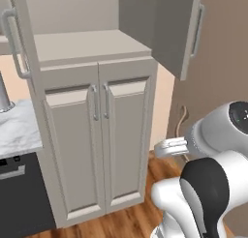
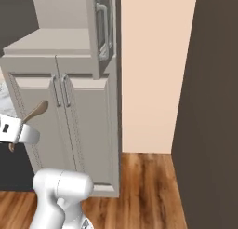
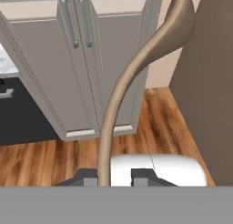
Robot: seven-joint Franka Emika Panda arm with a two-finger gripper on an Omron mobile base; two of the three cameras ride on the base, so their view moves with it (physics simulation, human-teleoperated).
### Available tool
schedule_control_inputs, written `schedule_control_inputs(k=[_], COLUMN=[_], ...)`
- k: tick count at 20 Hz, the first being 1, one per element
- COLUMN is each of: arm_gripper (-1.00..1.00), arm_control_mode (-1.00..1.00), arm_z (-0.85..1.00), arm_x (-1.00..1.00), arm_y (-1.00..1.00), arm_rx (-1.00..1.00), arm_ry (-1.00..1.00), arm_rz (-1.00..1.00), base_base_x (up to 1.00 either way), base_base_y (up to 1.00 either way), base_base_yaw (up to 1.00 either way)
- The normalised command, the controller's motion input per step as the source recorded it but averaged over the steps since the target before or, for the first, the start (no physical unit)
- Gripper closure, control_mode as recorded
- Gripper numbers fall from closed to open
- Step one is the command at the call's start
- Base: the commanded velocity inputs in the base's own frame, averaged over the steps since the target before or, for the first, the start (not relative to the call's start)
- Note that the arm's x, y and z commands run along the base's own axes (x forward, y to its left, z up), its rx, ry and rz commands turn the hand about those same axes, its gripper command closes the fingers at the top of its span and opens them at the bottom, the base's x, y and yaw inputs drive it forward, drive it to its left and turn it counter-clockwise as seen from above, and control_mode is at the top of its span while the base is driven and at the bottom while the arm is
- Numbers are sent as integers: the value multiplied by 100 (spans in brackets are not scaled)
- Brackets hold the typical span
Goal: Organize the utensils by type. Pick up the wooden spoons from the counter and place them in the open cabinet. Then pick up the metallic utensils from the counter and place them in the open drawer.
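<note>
My gripper (image 3: 111, 178) is shut on the handle of the wooden spoon (image 3: 136, 63), a slim brown one whose curved handle runs up to the bowl at the top of the hand view. In the right base view the spoon (image 2: 36, 112) sticks up and to the right out of the gripper (image 2: 21, 130), in front of the lower doors. From the left base camera, the gripper (image 1: 169, 147) hangs low, well below the open cabinet door (image 1: 174, 34). A strip of the marble counter (image 1: 17, 130) lies at the far left. The metallic utensils and the drawer are out of view.
A tall unit with two closed lower doors (image 1: 97, 135) and a flat ledge (image 1: 92, 46) stands straight ahead. A dark appliance front (image 1: 19, 198) sits under the counter. A dark brown wall (image 2: 214, 107) closes the right side, above wooden floor (image 2: 148, 186).
</note>
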Motion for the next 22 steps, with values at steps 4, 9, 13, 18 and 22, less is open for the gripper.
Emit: schedule_control_inputs(k=[4, 9, 13, 18, 22], arm_gripper=[100, 100, 100, 100, 100], arm_control_mode=[100, 100, 100, 100, 100], arm_z=[0, 0, 0, 0, 0], arm_x=[0, 0, 0, 0, 0], arm_y=[0, 0, 0, 0, 0], arm_rx=[0, 0, 0, 0, 0], arm_ry=[0, 0, 0, 0, 0], arm_rz=[0, 0, 0, 0, 0], base_base_x=[64, 60, 71, 61, 58], base_base_y=[6, 0, 14, 21, 31], base_base_yaw=[16, 14, 14, 13, 15])
